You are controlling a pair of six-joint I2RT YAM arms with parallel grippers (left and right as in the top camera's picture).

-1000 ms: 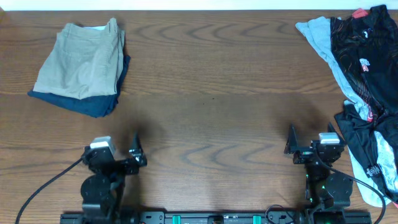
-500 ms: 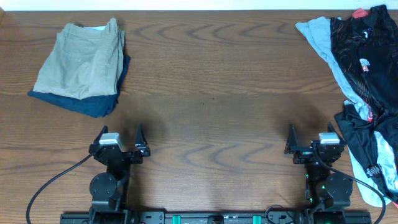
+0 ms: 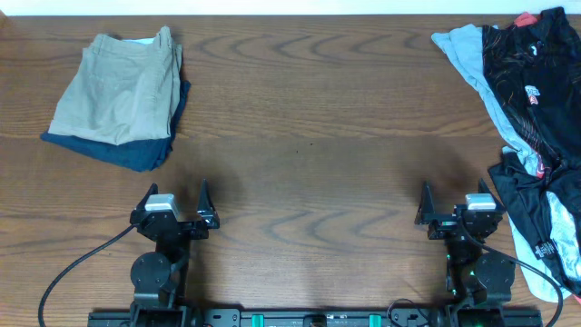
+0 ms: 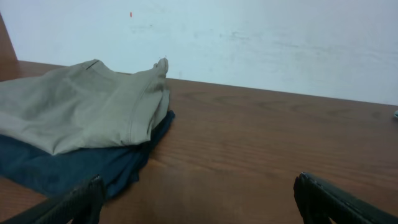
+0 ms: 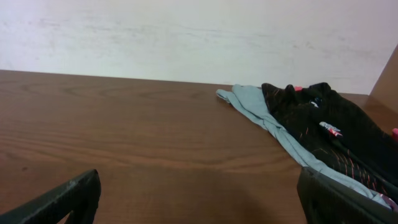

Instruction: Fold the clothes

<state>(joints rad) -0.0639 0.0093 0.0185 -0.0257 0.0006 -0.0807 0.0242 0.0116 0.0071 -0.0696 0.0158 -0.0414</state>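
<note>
Khaki shorts [image 3: 118, 91] lie folded on a navy garment [image 3: 136, 154], far left; left end effector [image 3: 174, 193] and right end effector [image 3: 454, 193] gape wide, empty.

Shorts [image 3: 118, 86], far left, are showing khaki-beige over a navy garment [image 3: 136, 153]; heap [image 3: 531, 82], far right, is showing pale grey and red-flecked black.

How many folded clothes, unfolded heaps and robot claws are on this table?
Folded clothes: 2 (khaki shorts on a navy garment)
Unfolded heap: 1
Robot claws: 2 (left gripper, right gripper, both open)
Total: 5
</note>
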